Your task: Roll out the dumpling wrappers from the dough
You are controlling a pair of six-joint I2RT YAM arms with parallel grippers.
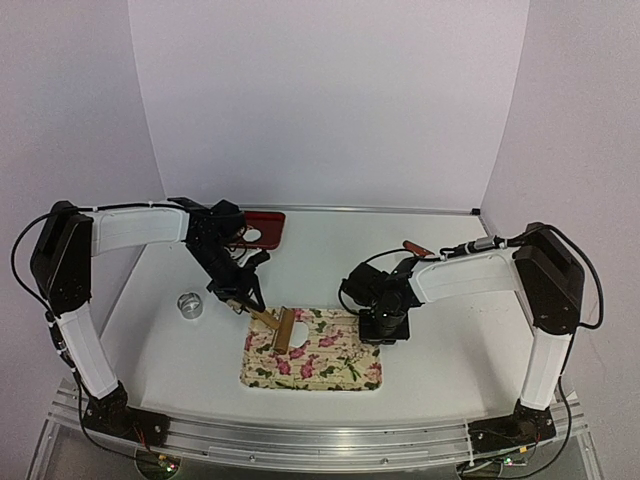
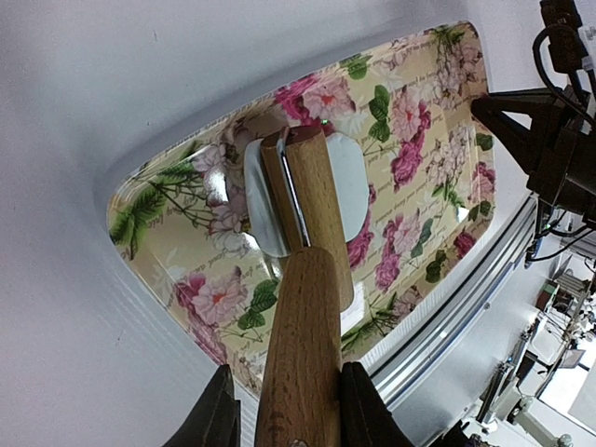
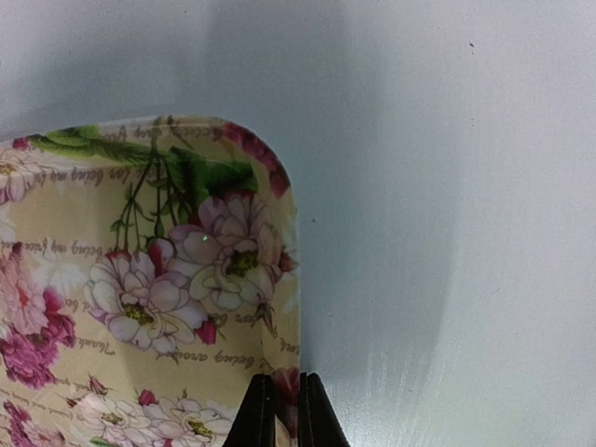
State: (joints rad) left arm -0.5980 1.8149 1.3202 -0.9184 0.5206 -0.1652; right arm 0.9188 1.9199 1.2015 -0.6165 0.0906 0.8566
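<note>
From above, we see the left gripper (image 1: 245,298) holding a wooden roller (image 1: 283,328) over the far-left part of the floral tray (image 1: 330,372). The right gripper (image 1: 385,325) sits at the tray's far-right corner, and a metal ring cutter (image 1: 190,303) stands on the table off the tray's left side. In the left wrist view, both fingers (image 2: 220,417) are clamped on the roller's handle. Its head presses on the dough (image 2: 350,177), a flattened white patch near the tray's middle. We see a round dumpling wrapper on the red tray at the back left. In the right wrist view, the fingertips (image 3: 262,414) are nearly together, pinching the tray's rim at its corner. We judge the rolling step to be under way. The next move calls for even strokes across the dough while the right gripper steadies the tray.
</note>
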